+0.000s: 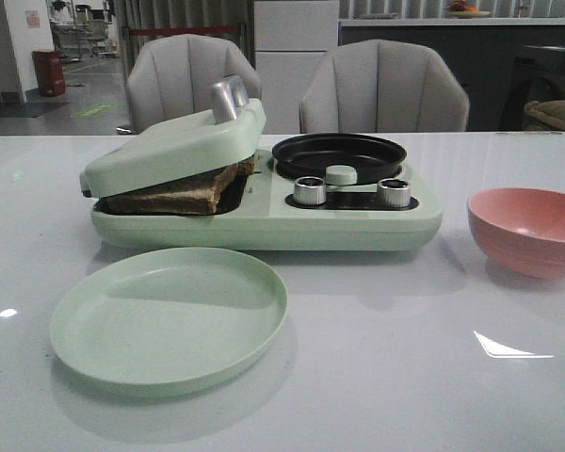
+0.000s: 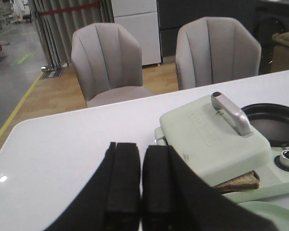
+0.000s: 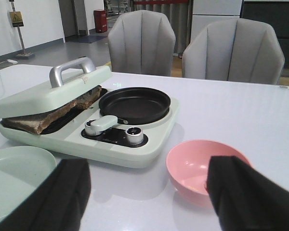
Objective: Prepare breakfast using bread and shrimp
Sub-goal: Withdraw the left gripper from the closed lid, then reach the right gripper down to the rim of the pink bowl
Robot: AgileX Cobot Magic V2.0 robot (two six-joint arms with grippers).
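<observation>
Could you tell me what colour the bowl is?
The bowl is pink, clearest in the right wrist view.

pale mint green breakfast maker (image 1: 264, 226) and plate (image 1: 169, 315); black round pan (image 1: 339, 155); pink bowl (image 1: 529, 229); tan bread (image 1: 184, 193) with dark brown crust; white table (image 1: 405, 377).

Dim, greyish front view, white glare patches on the glossy table (image 1: 377, 377), wrist views brighter
</observation>
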